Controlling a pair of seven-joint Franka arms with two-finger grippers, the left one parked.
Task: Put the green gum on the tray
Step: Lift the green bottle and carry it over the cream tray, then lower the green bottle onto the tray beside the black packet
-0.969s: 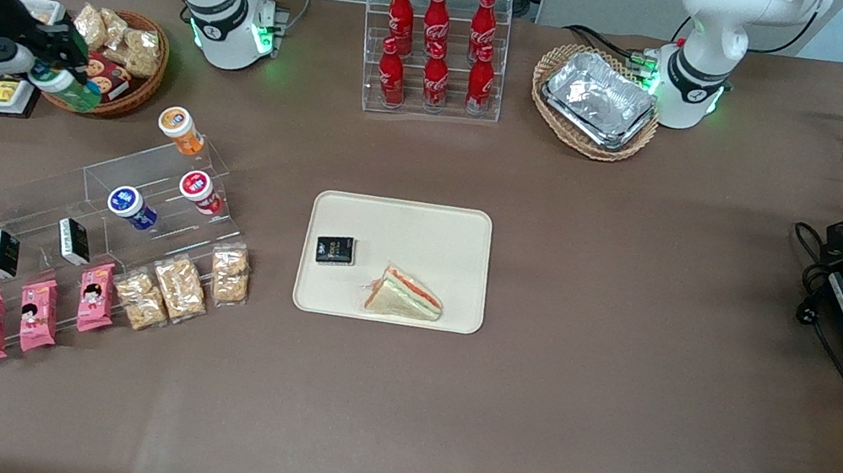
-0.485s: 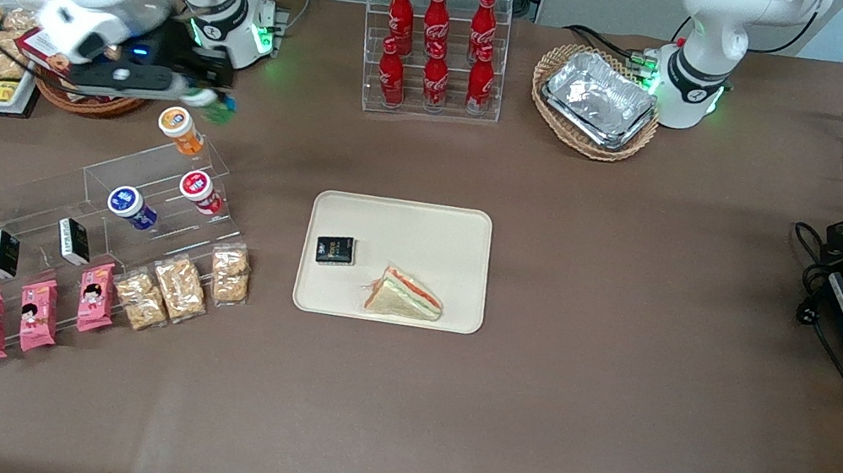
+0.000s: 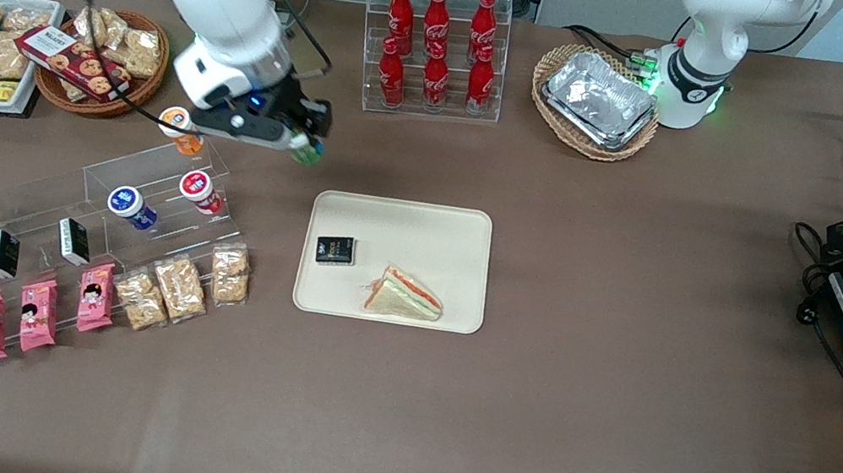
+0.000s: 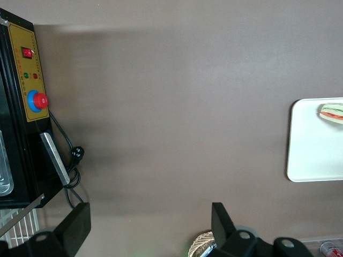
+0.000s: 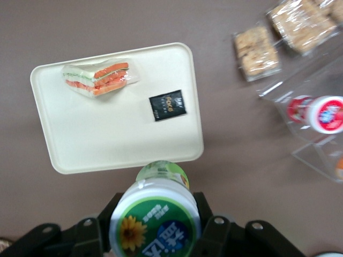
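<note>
My right gripper (image 3: 304, 141) is shut on the green gum (image 3: 306, 151), a small green bottle with a white lid and green label, and holds it above the table just outside the tray's corner farthest from the camera on the working arm's side. In the right wrist view the gum's lid (image 5: 155, 219) fills the space between the fingers. The cream-beige tray (image 3: 423, 228) lies at mid-table, also shown in the right wrist view (image 5: 107, 134). It holds a wrapped sandwich (image 3: 405, 295) and a small black packet (image 3: 335, 249).
A clear stepped stand (image 3: 137, 197) holds orange (image 3: 181, 129), red (image 3: 199, 191) and blue (image 3: 129, 206) gum bottles, with snack packs (image 3: 182, 286) nearer the camera. A cola bottle rack (image 3: 436, 46) and a wicker basket of foil trays (image 3: 597, 99) stand farther back.
My gripper has carried the green gum from the snack baskets at the working arm's end of the table, past the orange bottle, to just beside the tray's corner.
</note>
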